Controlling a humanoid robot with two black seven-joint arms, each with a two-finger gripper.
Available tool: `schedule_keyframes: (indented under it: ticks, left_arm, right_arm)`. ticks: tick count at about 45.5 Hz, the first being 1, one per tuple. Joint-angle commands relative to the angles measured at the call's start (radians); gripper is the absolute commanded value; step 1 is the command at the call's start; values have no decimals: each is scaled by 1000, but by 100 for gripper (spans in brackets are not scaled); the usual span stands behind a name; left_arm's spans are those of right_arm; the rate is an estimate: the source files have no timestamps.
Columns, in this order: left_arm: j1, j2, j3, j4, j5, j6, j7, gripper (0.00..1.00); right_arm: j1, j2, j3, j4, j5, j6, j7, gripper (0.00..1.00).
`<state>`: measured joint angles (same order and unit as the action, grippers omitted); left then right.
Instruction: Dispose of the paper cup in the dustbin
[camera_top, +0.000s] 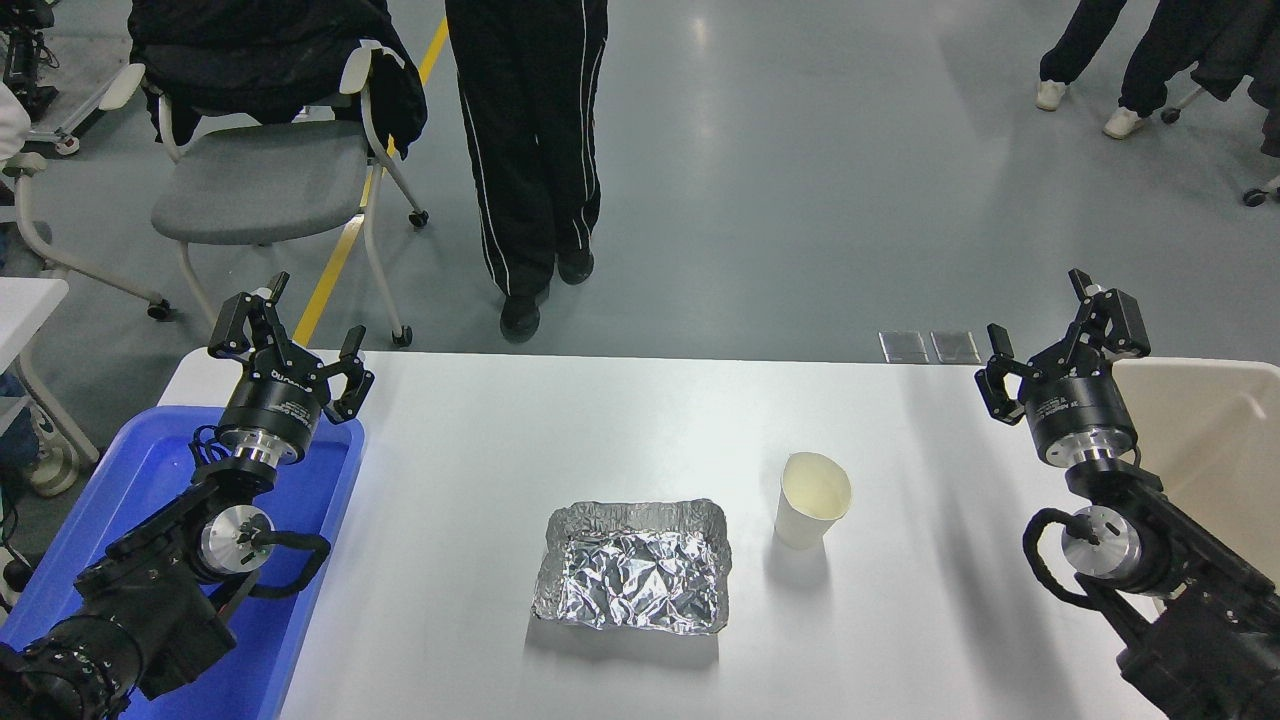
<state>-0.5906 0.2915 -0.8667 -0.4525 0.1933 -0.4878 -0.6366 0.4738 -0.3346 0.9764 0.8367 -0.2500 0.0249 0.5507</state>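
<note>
The white paper cup (812, 498) stands upright on the white table (480, 450), right of centre, with its cream inside showing. The beige dustbin (1205, 435) sits at the table's right edge, partly hidden behind my right arm. My right gripper (1060, 335) is open and empty, held above the table's far right, up and to the right of the cup and beside the bin's left rim. My left gripper (292, 335) is open and empty, parked at the lower left over the blue tub.
A crinkled silver foil tray (632, 566) lies left of the cup. A blue plastic tub (300, 560) sits at the table's left edge. A person's legs (528, 150) and a grey chair (262, 175) stand beyond the far edge.
</note>
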Motion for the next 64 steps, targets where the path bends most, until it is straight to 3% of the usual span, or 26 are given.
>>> schedule_keyframes:
  ticks: [1,64]
  left_arm:
    - [0,0,0,0,0,0,2,100]
    - [0,0,0,0,0,0,0,100]
  right_arm:
    - [-1,2,5,-1,0,0,0,100]
    - [-20,-15,-5,-13,-2,18,32,100]
